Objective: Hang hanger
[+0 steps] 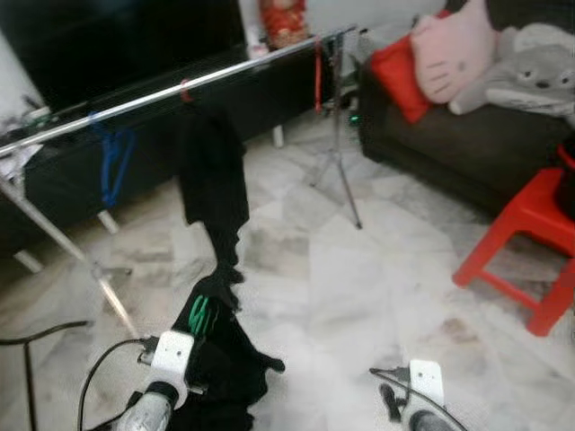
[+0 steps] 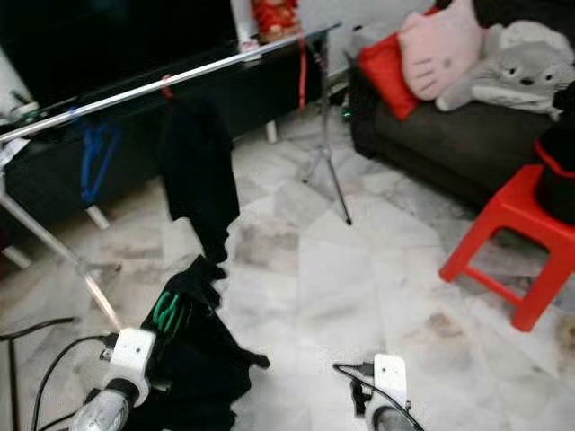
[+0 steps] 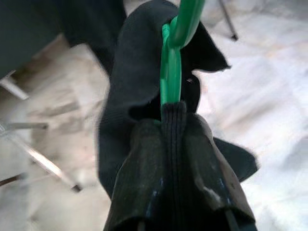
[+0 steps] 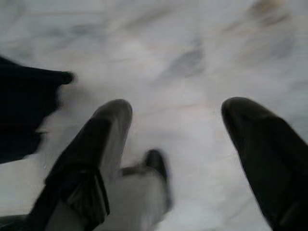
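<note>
My left gripper is shut on a green hanger draped with a black garment, held low at the front left. The hanger's green hook rises out of the dark cloth between the fingers. Ahead runs a silver clothes rail slanting from near left to far right. On it hang a black garment on a red hanger, a blue hanger and a red hanger. My right gripper hangs open over the marble floor at the front right, holding nothing.
The rail's tripod legs stand on the marble floor, another slanted leg at left. A dark sofa with plush toys and a red cushion is at right. A red plastic stool stands near it. A dark TV cabinet lies behind the rail.
</note>
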`<state>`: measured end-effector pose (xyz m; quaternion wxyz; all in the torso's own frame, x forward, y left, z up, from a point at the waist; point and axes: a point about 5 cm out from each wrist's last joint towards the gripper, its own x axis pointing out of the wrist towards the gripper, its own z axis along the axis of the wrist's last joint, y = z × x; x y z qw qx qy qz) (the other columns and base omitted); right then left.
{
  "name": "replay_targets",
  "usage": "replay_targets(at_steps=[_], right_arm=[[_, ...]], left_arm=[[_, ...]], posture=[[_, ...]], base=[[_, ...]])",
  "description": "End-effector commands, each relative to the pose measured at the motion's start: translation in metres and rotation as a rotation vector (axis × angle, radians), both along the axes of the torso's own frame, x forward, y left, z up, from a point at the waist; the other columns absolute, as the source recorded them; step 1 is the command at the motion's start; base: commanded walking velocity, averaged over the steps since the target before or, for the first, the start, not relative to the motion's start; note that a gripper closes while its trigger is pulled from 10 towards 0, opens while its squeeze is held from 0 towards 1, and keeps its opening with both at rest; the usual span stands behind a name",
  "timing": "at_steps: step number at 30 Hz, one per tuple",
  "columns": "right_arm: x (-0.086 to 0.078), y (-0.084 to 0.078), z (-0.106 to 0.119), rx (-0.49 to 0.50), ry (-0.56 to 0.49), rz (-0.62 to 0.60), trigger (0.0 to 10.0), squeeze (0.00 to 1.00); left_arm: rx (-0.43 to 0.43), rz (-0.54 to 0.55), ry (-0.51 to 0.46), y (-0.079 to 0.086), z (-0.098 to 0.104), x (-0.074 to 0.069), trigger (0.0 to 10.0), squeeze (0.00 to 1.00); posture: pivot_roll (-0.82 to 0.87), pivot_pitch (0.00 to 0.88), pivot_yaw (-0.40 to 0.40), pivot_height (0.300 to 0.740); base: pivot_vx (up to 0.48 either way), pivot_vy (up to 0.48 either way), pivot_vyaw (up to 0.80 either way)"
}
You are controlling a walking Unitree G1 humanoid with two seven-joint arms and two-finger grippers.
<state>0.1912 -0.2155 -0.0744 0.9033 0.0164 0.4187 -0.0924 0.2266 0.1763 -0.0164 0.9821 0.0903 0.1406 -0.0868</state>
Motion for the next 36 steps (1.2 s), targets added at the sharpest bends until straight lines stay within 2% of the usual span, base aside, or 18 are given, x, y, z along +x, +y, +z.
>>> replay_targets(at_steps=[1, 9, 12, 15, 24, 36], right_arm=[[0.006, 0.015, 0.001, 0.029, -0.015, 0.027, 10.0, 0.00], [0.007, 0.016, 0.001, 0.020, -0.024, 0.050, 10.0, 0.00], [0.007, 0.017, 0.001, 0.018, -0.021, 0.065, 10.0, 0.00], [-0.005, 0.013, -0.004, 0.028, -0.015, 0.068, 10.0, 0.00], [-0.007, 0.015, -0.005, 0.039, -0.002, 0.088, 10.0, 0.00], [-0.008, 0.014, -0.006, 0.057, 0.002, 0.080, 10.0, 0.00]], left_arm=[[0.037, 0.033, -0.013, 0.016, 0.004, 0.002, 10.0, 0.00], [0.026, 0.062, -0.010, 0.019, 0.003, 0.003, 10.0, 0.00], [0.027, 0.065, -0.008, 0.019, 0.003, 0.003, 10.0, 0.00], [0.031, 0.074, -0.006, 0.019, 0.003, 0.004, 10.0, 0.00], [0.034, 0.083, -0.004, 0.019, 0.003, 0.005, 10.0, 0.00], [0.033, 0.111, -0.002, 0.020, 0.001, 0.005, 10.0, 0.00]], posture=[[-0.15, 0.000, 0.111, 0.740], [-0.15, 0.000, 0.109, 0.740], [-0.15, 0.000, 0.107, 0.740], [-0.15, 0.000, 0.107, 0.740], [-0.15, 0.000, 0.105, 0.740], [-0.16, 0.000, 0.100, 0.740]], base=[[0.480, 0.000, 0.00], [0.480, 0.000, 0.14], [0.480, 0.000, 0.80], [0.480, 0.000, 0.80], [0.480, 0.000, 0.80], [0.000, 0.000, 0.00]])
